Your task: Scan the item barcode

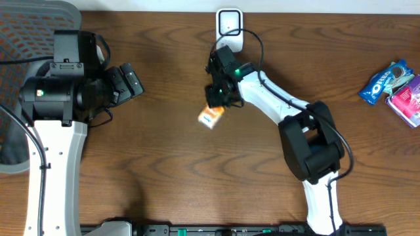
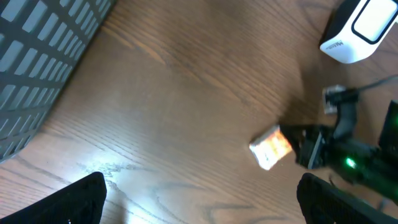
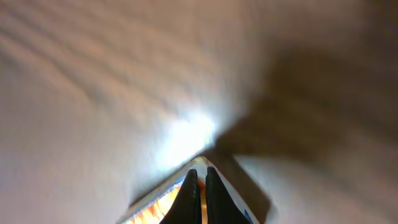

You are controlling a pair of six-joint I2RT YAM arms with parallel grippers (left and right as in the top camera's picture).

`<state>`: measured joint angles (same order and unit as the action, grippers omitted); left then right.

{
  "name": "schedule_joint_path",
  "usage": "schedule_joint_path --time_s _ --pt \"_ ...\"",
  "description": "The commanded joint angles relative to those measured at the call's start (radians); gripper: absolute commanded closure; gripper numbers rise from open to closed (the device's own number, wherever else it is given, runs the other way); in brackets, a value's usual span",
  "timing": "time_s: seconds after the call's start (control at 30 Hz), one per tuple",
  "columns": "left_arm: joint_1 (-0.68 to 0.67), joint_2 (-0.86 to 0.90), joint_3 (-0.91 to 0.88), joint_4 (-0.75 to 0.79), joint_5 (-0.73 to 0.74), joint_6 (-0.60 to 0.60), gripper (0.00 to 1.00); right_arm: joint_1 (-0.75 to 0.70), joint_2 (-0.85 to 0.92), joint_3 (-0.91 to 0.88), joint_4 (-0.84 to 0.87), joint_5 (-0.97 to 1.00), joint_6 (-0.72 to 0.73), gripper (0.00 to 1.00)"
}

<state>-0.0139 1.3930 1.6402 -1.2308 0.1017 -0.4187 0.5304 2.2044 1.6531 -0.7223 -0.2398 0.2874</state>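
Two grippers overhead: left gripper [image 1: 131,80] spread wide, empty; right gripper [image 1: 215,105] clamped on orange packet [image 1: 210,117] near scanner [image 1: 229,27], over brown wooden surface [image 1: 164,164]. Left wrist: packet blurred. Right wrist: closed fingers [image 3: 189,198], packet mostly cropped, surface smeared.

Packet [image 1: 210,117]: the print is too small to read in the overhead and left wrist views, and which face carries a barcode cannot be told. In the right wrist view it is blurred, cut off by the bottom edge and partly covered by the right gripper [image 3: 200,177].

Scanner [image 2: 359,28]: cut off by the top-right corner of the left wrist view.

Left gripper [image 2: 202,180]: only the finger ends show. The rest is cut off at the bottom edge.

Pink pack [image 1: 408,99], at the tabletop's right edge: cut off by the picture's right edge.
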Motion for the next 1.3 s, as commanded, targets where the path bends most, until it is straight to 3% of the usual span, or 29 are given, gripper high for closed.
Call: schedule_joint_path --time_s 0.0,0.2,0.33,0.4,0.5,0.87,0.93,1.03,1.17,1.27 --pt "0.004 -0.002 0.0 -0.003 -0.006 0.003 0.02 -0.013 -0.094 -0.014 -0.123 0.005 0.011 0.99" --pt "0.004 -0.002 0.0 -0.003 -0.006 0.003 0.02 -0.013 -0.245 -0.014 -0.289 0.063 -0.05 0.96" --pt "0.004 -0.002 0.0 -0.003 -0.006 0.003 0.02 -0.008 -0.302 -0.014 -0.255 0.051 -0.323 0.63" --pt "0.004 -0.002 0.0 -0.003 -0.006 0.003 0.02 0.001 -0.288 -0.016 -0.247 0.04 -0.535 0.49" --pt "0.004 -0.002 0.0 -0.003 -0.006 0.003 0.02 0.0 -0.245 -0.017 -0.236 -0.021 -0.686 0.4" --pt "0.004 -0.002 0.0 -0.003 -0.006 0.003 0.02 -0.001 -0.033 -0.017 -0.121 -0.192 -0.775 0.42" --pt "0.004 -0.002 0.0 -0.003 -0.006 0.003 0.02 0.0 -0.01 -0.017 -0.137 -0.191 -0.775 0.48" --pt "0.004 -0.002 0.0 -0.003 -0.006 0.003 0.02 0.0 -0.002 -0.017 -0.195 -0.178 -0.773 0.68" --pt "0.004 -0.002 0.0 -0.003 -0.006 0.003 0.02 -0.006 -0.021 -0.017 -0.301 -0.171 -0.721 0.68" --pt "0.004 -0.002 0.0 -0.003 -0.006 0.003 0.02 -0.007 -0.042 -0.017 -0.353 -0.143 -0.59 0.66"
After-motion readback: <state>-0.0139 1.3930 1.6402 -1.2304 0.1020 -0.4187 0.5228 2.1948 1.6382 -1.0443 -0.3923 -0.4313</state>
